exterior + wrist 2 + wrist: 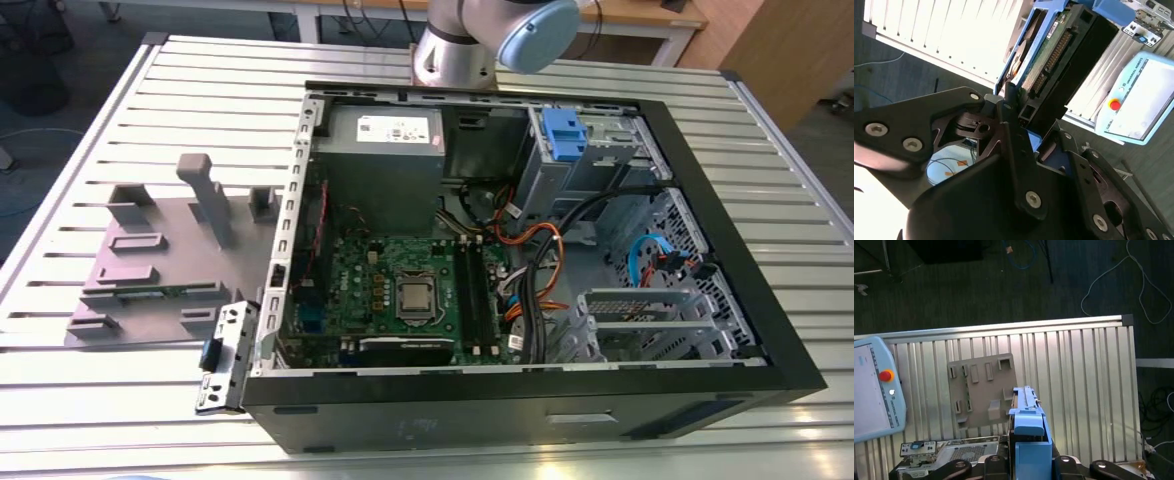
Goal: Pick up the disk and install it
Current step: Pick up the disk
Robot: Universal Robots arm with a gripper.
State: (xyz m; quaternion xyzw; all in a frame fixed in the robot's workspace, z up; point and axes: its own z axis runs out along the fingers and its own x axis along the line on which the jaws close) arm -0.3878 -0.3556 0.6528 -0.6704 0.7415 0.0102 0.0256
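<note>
In the second wrist view the disk (1050, 52) stands on edge between my gripper's black fingers (1010, 102), its green circuit board and connector row facing the camera and its blue carrier frame (1023, 52) along one side. My gripper (1026, 115) is shut on the disk's upper end. In the first wrist view the disk's blue carrier (1029, 432) hangs down from the gripper (1026, 462), high above the slatted table (1079, 370).
An open black computer case (694, 250) lies on the slatted metal table (147, 110), with a motherboard (400, 290) and a drive cage holding a blue plastic part (566, 135). A grey fixture plate (147, 260) lies beside the case. A teach pendant (871, 390) rests on the table edge.
</note>
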